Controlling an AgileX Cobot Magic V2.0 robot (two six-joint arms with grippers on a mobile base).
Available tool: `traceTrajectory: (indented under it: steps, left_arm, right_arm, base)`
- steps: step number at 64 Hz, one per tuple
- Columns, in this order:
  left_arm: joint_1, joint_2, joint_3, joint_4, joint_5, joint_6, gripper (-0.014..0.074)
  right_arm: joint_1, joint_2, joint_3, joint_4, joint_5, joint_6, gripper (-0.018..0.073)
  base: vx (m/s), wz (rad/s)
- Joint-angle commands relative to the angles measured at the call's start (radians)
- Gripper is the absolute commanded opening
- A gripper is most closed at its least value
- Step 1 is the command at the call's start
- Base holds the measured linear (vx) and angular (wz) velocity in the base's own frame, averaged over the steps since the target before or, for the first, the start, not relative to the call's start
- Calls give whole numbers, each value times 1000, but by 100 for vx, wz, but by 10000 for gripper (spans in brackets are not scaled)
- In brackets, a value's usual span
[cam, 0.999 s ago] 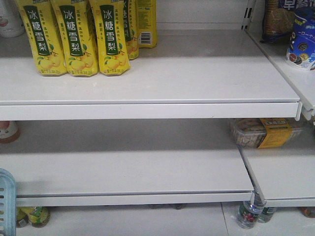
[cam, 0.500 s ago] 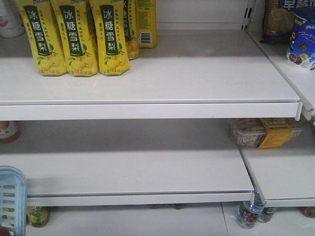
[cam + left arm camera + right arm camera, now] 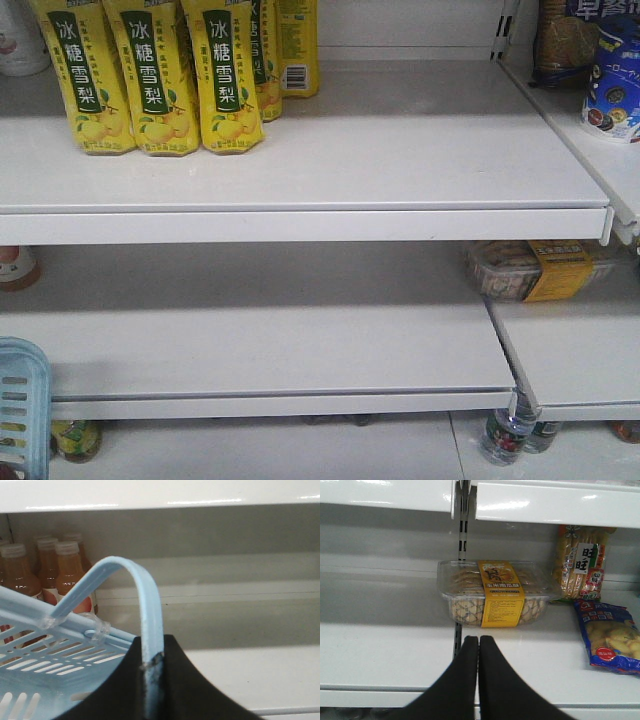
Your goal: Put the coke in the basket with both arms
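Gripping the thin blue handle (image 3: 150, 645) of the basket (image 3: 45, 650), the left gripper (image 3: 151, 680) has its black fingers (image 3: 190, 690) pinched on the strap, which arches up out of them and runs down to the slotted rim at the lower left of the left wrist view. The right gripper (image 3: 478, 680) points straight at the shelving, its 2 fingers (image 3: 462, 680) pressed together with nothing between them.

In the front view only a corner of the basket (image 3: 20, 400) shows at the lower left edge, in front of the lower shelf (image 3: 260, 350). Against 0.5 s ago it sits slightly further left and lower; 1.0 s ago even less of it showed. Nothing else on the shelves has moved.

Beyond the right gripper a clear plastic snack box (image 3: 492, 592) with a yellow band lies on the shelf, with a blue snack bag (image 3: 610, 637) and an upright snack packet (image 3: 580, 562) to its right. Behind the basket handle stand orange-brown bottles (image 3: 65, 575) with pale caps. On the upper shelf (image 3: 300, 160) in the front view stand yellow pear-drink cartons (image 3: 155, 75).

The coke shows in none of the views, so I cannot tell where it is; most of the basket's inside is cut off. Neither arm appears in the front view.
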Motion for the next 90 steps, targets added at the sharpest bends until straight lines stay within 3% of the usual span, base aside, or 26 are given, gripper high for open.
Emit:
traceTrajectory:
  steps: [1,22,30,43,51,75,90]
  left_arm:
    - [-5,-22,-7,31,-162,23,-6]
    - [-5,-22,-7,31,-162,23,-6]
    - [-5,-21,-7,31,-162,23,-6]
    - [-5,-21,-7,31,-162,23,-6]
    - [-5,-21,-7,31,-162,23,-6]
    - [-5,-21,-7,31,-162,23,-6]
    - [-5,-21,-7,31,-162,23,-6]
  right_arm:
    - [2,9,-28,7,-66,-8,-10]
    - [2,9,-28,7,-68,-8,-10]
    - [8,4,-13,-37,-76,11,-10]
    - [88,-53,-13,-312,-80,331,-10]
    - [134,-66,-8,-407,-88,452,-10]
    - [153,-193,206,-369,-384,498,-10]
    - [153,-190,208,-370,-364,508,-10]
  base:
    - [0,0]
    - [0,0]
    - [0,0]
    - [0,0]
    - [0,0]
    - [0,0]
    - [0,0]
